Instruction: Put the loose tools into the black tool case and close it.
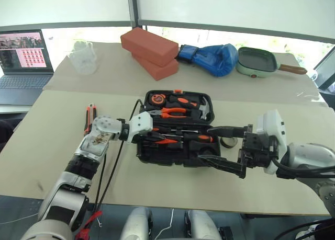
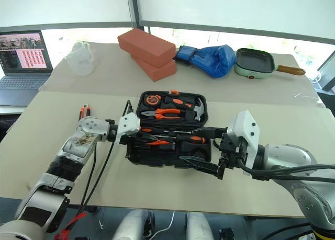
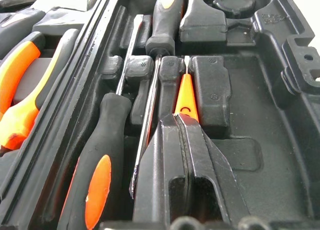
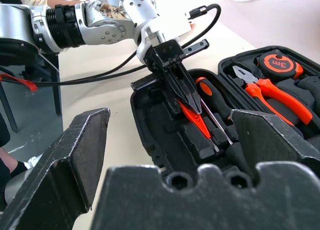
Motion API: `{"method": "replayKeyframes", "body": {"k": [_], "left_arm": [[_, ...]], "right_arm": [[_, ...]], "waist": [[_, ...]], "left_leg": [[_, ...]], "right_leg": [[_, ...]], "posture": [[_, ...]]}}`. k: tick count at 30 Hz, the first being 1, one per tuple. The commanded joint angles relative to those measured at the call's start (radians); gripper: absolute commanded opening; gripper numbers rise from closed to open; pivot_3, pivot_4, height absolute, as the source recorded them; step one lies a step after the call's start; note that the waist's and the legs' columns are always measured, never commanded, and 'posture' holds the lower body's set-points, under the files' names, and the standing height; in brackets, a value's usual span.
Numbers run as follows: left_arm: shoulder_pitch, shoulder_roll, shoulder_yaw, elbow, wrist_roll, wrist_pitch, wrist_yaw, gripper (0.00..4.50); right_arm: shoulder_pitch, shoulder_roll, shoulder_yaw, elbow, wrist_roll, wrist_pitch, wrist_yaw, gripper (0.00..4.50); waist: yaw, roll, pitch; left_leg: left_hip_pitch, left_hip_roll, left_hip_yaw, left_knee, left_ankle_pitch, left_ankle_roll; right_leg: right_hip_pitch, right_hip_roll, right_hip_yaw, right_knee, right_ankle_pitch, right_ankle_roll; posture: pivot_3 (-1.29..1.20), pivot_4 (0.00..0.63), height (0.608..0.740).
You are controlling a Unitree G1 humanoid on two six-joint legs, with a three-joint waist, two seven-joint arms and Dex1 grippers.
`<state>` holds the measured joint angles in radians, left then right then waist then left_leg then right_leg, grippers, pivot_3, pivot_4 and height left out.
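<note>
The black tool case (image 1: 172,157) lies open in the middle of the table. My left gripper (image 3: 182,121) reaches into its near half, shut on the slim orange tester pen (image 3: 186,95), whose tip rests in a recess. Two screwdrivers (image 3: 95,175) (image 3: 164,19) with orange-black handles lie in slots beside it. The utility knife (image 1: 90,117) lies on the table left of the case. A small grey tape roll (image 1: 227,142) sits by the case's right end. My right gripper (image 1: 225,147) hovers open near that end, with nothing between its fingers.
The far half of the case holds orange-handled pliers (image 1: 172,112), a tape measure (image 1: 156,99) and a hammer (image 1: 205,110). At the back of the table are red bricks (image 1: 149,47), a blue boxing glove (image 1: 214,58), a green pan (image 1: 256,62), a clear jug (image 1: 84,57) and a laptop (image 1: 23,57).
</note>
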<state>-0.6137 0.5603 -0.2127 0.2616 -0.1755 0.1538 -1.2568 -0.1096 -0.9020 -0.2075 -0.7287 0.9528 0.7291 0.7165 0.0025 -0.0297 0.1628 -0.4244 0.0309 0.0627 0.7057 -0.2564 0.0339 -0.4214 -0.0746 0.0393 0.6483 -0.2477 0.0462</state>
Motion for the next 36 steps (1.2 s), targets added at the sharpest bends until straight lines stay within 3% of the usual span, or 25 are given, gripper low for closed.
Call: {"method": "replayKeyframes", "body": {"k": [1,5,8,12,15,18,22,25,29,36], "left_arm": [[-0.009,0.080,0.187,-0.196,-0.169,0.263,0.065,0.55],[0.107,0.200,0.393,-0.369,-0.283,0.510,0.171,1.89],[0.341,0.266,0.646,-0.485,-0.305,0.621,0.259,2.97],[0.639,0.269,0.891,-0.566,-0.300,0.662,0.300,4.46],[0.848,0.237,1.036,-0.583,-0.276,0.644,0.308,4.49],[0.870,0.231,1.079,-0.600,-0.308,0.680,0.372,4.49],[0.797,0.261,1.067,-0.618,-0.356,0.778,0.451,4.49],[0.641,0.311,0.993,-0.604,-0.399,0.990,0.559,4.49],[0.303,0.365,0.809,-0.433,-0.386,1.273,0.679,4.49],[-0.077,0.364,0.445,-0.129,-0.290,1.338,0.747,4.49]], "right_arm": [[-0.037,0.001,0.024,0.007,-0.020,-0.015,0.022,4.50],[-0.090,0.011,0.085,0.041,-0.076,-0.045,0.067,4.50],[-0.160,0.026,0.139,0.077,-0.119,-0.077,0.125,4.50],[-0.239,0.048,0.174,0.127,-0.142,-0.100,0.185,4.50],[-0.292,0.065,0.195,0.169,-0.154,-0.111,0.229,4.50],[-0.313,0.080,0.209,0.192,-0.162,-0.116,0.259,4.50],[-0.324,0.096,0.219,0.209,-0.166,-0.105,0.283,4.50],[-0.329,0.105,0.216,0.213,-0.155,-0.090,0.284,4.50],[-0.293,0.115,0.216,0.180,-0.154,-0.091,0.275,4.50],[-0.256,0.155,0.228,0.138,-0.178,-0.100,0.218,4.50]], "waist": [[-0.006,0.000,0.000],[-0.020,0.000,0.000],[-0.029,0.001,0.000],[-0.031,-0.001,0.001],[-0.022,-0.002,0.000],[0.002,-0.003,0.000],[0.021,-0.004,-0.001],[0.017,-0.005,-0.001],[0.012,-0.005,-0.002],[-0.009,-0.006,-0.002]], "left_leg": [[0.000,0.000,0.000,0.000,0.000,0.000],[0.001,0.001,0.000,-0.001,0.000,0.000],[0.003,0.001,0.001,-0.003,0.000,0.000],[0.003,0.002,0.001,-0.005,0.000,-0.001],[0.003,0.002,0.001,-0.005,0.000,-0.001],[0.004,0.002,0.000,-0.005,0.000,-0.001],[0.008,0.002,-0.002,-0.006,0.001,-0.003],[0.009,0.002,-0.001,-0.006,0.001,-0.003],[0.009,0.001,-0.002,-0.007,0.003,-0.005],[0.008,-0.002,0.001,-0.011,0.003,-0.006]], "right_leg": [[0.000,0.000,0.000,0.000,0.000,0.000],[0.000,0.000,0.000,0.000,0.000,0.000],[0.000,-0.001,0.002,0.000,0.000,0.000],[-0.001,-0.001,-0.001,0.000,0.000,-0.001],[0.000,-0.003,-0.001,-0.001,0.000,-0.001],[0.000,-0.004,-0.003,-0.002,0.000,-0.002],[0.002,-0.005,-0.007,-0.002,0.001,-0.004],[0.002,-0.005,-0.006,-0.002,0.001,-0.005],[0.004,-0.003,-0.006,0.000,0.002,-0.005],[0.000,0.000,-0.002,0.000,0.002,-0.005]], "posture": [[0.00,0.150,0.738],[0.00,0.150,0.738],[0.00,0.150,0.738],[0.00,0.150,0.738],[0.00,0.150,0.738],[0.00,0.150,0.738],[0.00,0.150,0.738],[0.00,0.150,0.738],[0.00,0.150,0.738],[0.00,0.150,0.738]]}}
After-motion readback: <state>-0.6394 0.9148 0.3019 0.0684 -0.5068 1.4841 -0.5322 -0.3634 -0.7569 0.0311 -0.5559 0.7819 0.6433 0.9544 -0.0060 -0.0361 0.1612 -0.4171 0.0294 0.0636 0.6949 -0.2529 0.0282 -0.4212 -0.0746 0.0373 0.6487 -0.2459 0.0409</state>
